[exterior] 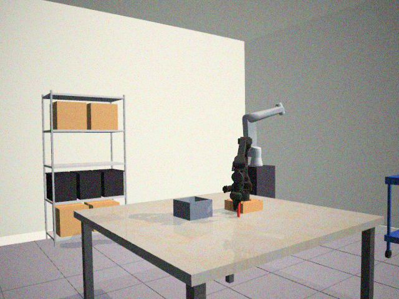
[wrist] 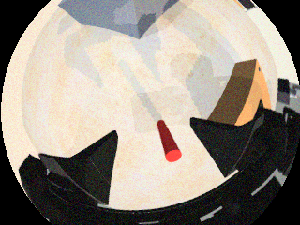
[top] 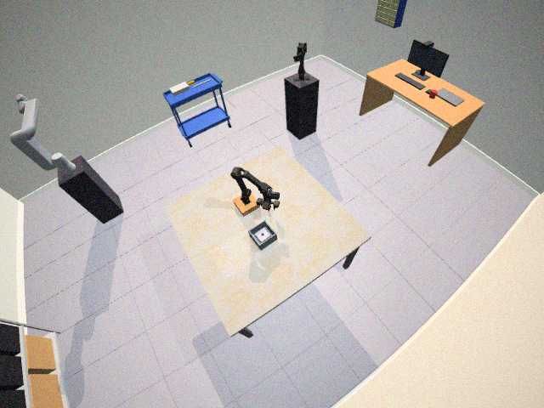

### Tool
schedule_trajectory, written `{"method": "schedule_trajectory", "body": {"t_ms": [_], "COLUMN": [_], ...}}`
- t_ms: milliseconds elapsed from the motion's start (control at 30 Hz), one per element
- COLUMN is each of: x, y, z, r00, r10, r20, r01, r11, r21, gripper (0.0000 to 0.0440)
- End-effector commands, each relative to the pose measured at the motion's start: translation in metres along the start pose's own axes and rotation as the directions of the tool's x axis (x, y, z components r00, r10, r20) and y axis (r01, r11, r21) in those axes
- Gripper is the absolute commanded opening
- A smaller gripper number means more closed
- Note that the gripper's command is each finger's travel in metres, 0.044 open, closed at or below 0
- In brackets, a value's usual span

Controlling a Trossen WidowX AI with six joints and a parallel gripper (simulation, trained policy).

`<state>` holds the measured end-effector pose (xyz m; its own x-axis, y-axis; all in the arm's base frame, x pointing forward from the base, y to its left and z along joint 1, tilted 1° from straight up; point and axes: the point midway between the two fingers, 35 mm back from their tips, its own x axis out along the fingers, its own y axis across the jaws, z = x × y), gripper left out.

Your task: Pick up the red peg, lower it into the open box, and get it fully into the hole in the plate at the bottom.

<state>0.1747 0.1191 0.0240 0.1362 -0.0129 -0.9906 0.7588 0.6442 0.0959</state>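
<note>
In the wrist view, here's my gripper [top: 269, 207] [exterior: 237, 205] [wrist: 155, 127] wide open, the red peg [top: 268, 210] [exterior: 239, 210] [wrist: 168, 141] upright on the table [top: 307, 246] [exterior: 244, 238] [wrist: 70, 112] between my fingers, right of lower centre, ungripped, the box [top: 256, 240] [exterior: 182, 209] [wrist: 108, 16] up at the top!

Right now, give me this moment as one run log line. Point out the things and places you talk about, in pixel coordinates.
hand [top: 269, 211] [exterior: 237, 208] [wrist: 155, 127]: open, above table | red peg [exterior: 239, 209] [wrist: 168, 142]: upright, ungripped | open box [top: 251, 235] [exterior: 182, 208] [wrist: 112, 19]: beside peg, apart

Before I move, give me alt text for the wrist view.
A red peg stands upright on the table, seen between the open gripper's fingers, ungrasped. Part of the grey-blue box shows at the top edge.
</note>
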Motion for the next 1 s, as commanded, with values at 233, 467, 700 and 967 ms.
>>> {"method": "schedule_trajectory", "body": {"t_ms": [233,467,700,967], "x": [0.025,0.023,0.016,-0.01], "y": [-0.009,-0.006,0.001,0.014], "z": [-0.009,-0.01,-0.004,0.017], "r00": [0.999,0.996,0.995,0.999], "r10": [-0.012,-0.023,-0.013,0.033], "r20": [-0.042,-0.092,-0.101,-0.016], "r01": [0.016,0.031,0.021,-0.033], "r11": [0.996,0.995,0.997,0.999], "r21": [0.084,0.091,0.079,0.008], "gripper": [0.0286,0.0103,0.0,0.0]}}
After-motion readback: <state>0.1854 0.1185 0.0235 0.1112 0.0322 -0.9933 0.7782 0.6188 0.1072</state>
